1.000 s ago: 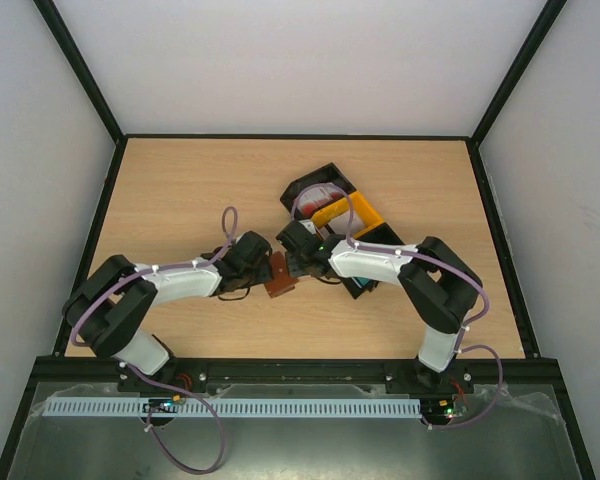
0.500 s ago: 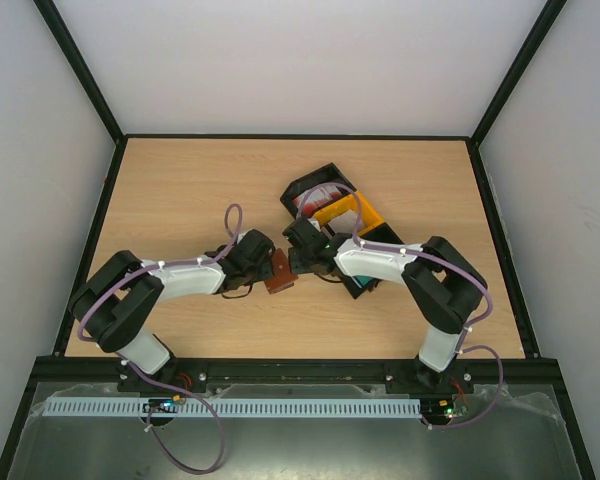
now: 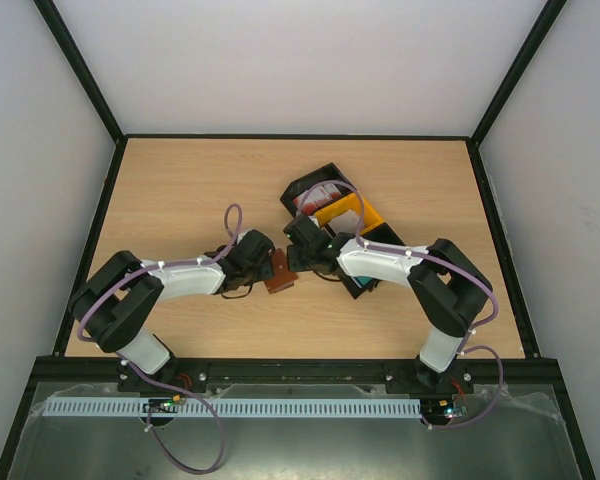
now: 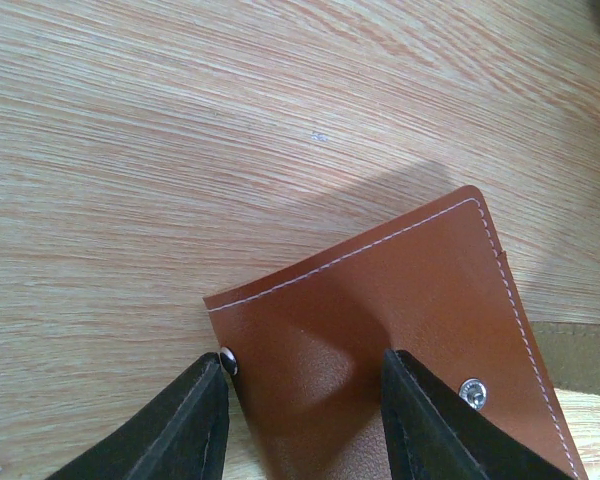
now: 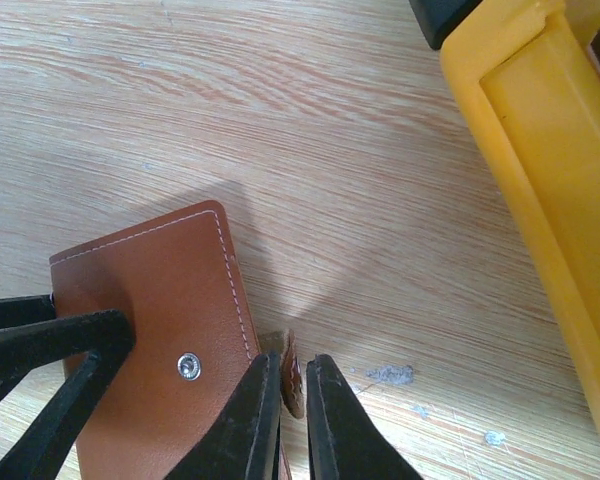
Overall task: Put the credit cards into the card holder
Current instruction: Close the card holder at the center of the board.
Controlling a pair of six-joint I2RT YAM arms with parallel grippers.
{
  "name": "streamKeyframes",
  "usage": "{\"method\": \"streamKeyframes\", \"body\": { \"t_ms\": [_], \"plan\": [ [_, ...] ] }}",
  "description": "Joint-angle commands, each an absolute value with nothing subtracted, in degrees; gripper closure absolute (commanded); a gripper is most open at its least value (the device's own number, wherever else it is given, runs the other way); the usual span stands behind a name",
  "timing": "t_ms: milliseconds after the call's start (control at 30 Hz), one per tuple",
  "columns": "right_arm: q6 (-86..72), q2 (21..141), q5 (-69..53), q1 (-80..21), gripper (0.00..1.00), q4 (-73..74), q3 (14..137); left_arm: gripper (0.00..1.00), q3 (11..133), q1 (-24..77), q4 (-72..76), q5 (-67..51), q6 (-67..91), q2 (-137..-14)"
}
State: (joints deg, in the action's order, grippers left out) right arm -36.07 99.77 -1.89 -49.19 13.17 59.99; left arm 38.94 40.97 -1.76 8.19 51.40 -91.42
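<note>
inside a white-walled [image 3: 300, 60] booth with a black frame, a wooden table [image 3: 180, 190] fills the floor of the top view. both arms reach in from the near edge and meet at its middle. a black-and-yellow tray [image 3: 372, 218] sits slanted right of centre, just behind the right arm. its yellow wall [image 5: 540, 150] runs down the right side of the right wrist view.

the left gripper [image 4: 305, 365] stands partly spread over the brown holder [image 4: 380, 290], which lies flat on the wood between the two arms. one finger [image 4: 180, 430] sits at the leather's left edge and the other [image 4: 430, 420] lies across its face, so the leather runs past both. whether the tips press on it cannot be told.

the right gripper [image 5: 295, 362] is almost closed, with only a sliver between its fingers [image 5: 250, 410]. a thin tan flap [image 5: 293, 375] at the holder's side is pinched in that sliver, standing on edge just beside the stitched brown face.

the cards are in the tray, apart from the holder. a red-and-white stack [image 3: 315, 197] lies in the far compartment and a teal patch [image 3: 365, 284] shows in the near one, by the right arm.

two metal snaps [image 4: 470, 392] sit on the holder's face. pale specks [image 5: 390, 375] dot the wood near the right fingers.
</note>
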Motion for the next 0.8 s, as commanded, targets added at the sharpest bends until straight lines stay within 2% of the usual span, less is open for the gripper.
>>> {"method": "streamKeyframes", "body": {
  "t_ms": [0, 300, 567, 767],
  "plan": [
    [-36.19, 99.52, -2.00, -49.01, 0.92, 12.83, 59.24, 0.56, 34.32, 40.87, -13.74, 7.06, 51.06, -96.13],
    [-36.14, 99.72, -3.38, -49.03, 0.98, 11.94, 58.96, 0.56, 34.02, 40.87, -13.38, 6.64, 51.06, -95.81],
    [-36.13, 101.08, -2.26, -48.98, 0.90, 12.83, 59.69, 0.56, 33.89, 40.87, -13.10, 6.33, 51.06, -95.74],
    [-36.15, 100.71, -2.18, -49.04, 0.98, 12.40, 59.46, 0.59, 33.83, 40.87, -12.88, 6.33, 51.21, -95.11]
  ]
}}
